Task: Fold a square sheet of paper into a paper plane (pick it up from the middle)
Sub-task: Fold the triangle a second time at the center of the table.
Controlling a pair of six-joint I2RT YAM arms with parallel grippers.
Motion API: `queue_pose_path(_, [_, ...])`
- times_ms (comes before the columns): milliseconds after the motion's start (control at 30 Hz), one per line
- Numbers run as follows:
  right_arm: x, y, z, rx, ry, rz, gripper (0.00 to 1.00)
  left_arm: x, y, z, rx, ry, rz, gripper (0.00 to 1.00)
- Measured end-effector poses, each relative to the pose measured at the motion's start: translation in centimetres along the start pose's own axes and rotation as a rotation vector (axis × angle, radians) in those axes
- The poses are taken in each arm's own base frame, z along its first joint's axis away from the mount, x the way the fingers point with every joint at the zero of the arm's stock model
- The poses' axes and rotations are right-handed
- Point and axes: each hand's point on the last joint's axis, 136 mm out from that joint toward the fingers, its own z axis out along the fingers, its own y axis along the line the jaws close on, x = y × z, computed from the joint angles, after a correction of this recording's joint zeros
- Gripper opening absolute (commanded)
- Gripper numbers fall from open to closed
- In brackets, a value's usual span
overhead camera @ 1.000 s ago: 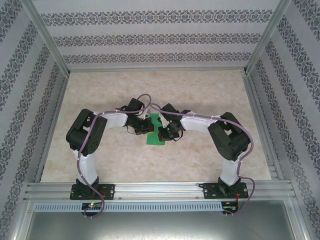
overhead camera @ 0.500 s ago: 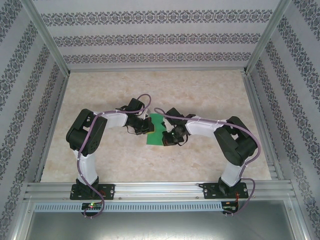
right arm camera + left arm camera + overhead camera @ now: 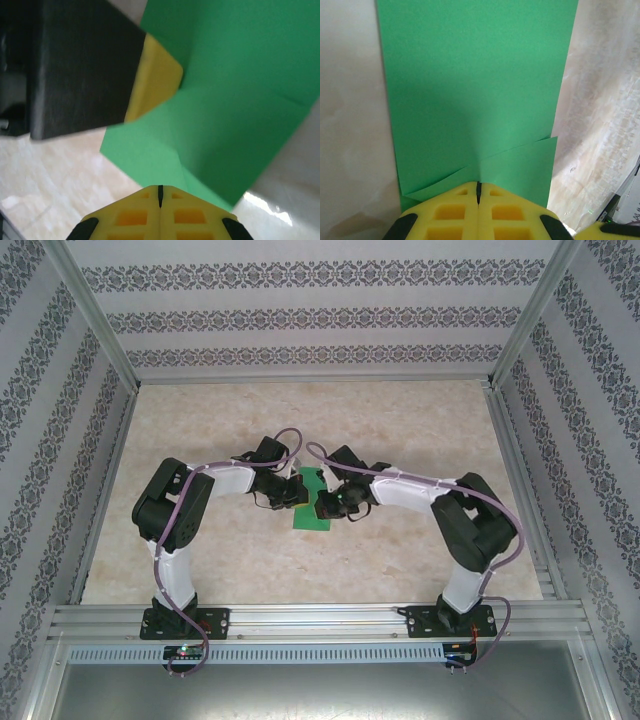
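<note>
1. Location: the folded sheet of paper (image 3: 306, 518) lies near the middle of the tabletop (image 3: 400, 570), about midway between its left and right edges, between the two grippers.
2. Left gripper (image 3: 292, 492): jaws fully closed, nothing between them. In the left wrist view its tip (image 3: 478, 192) sits over the middle of the sheet's length. Whether it presses down cannot be told.
3. Right gripper (image 3: 325, 505): jaws likewise closed and empty, with the tip (image 3: 160, 192) at the paper's edge (image 3: 235, 100), close to the left gripper's yellow finger (image 3: 155, 75).
4. Work done, as judged: the sheet is no longer a flat square. It shows as a narrow strip, and two slanted flaps meet near the left gripper's tip.
5. Work left, as judged: no narrow dart and no wings are formed, so most of the folding remains.
6. Orientation: the long axis runs from the tabletop's near edge toward its far edge, with the far end leaning slightly right. No finished nose exists, so a pointing direction cannot be stated.
</note>
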Motion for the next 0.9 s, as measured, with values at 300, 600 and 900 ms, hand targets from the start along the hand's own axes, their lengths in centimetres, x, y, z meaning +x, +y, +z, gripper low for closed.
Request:
queue_pose_path(300, [-0.3, -0.9, 2.2, 0.011, 0.022, 0.026, 0.02, 0.0, 0.0, 0.0, 0.001, -0.001, -0.006, 0.00])
queue_pose_path(600, [1.5, -1.6, 1.7, 0.002, 0.012, 0.025, 0.02, 0.0, 0.1, 0.0, 0.000, -0.001, -0.006, 0.00])
queue_pose_path(900, [4.4, -2.3, 0.4, 0.005, 0.031, 0.059, 0.02, 0.0, 0.0, 0.0, 0.001, -0.002, -0.005, 0.00])
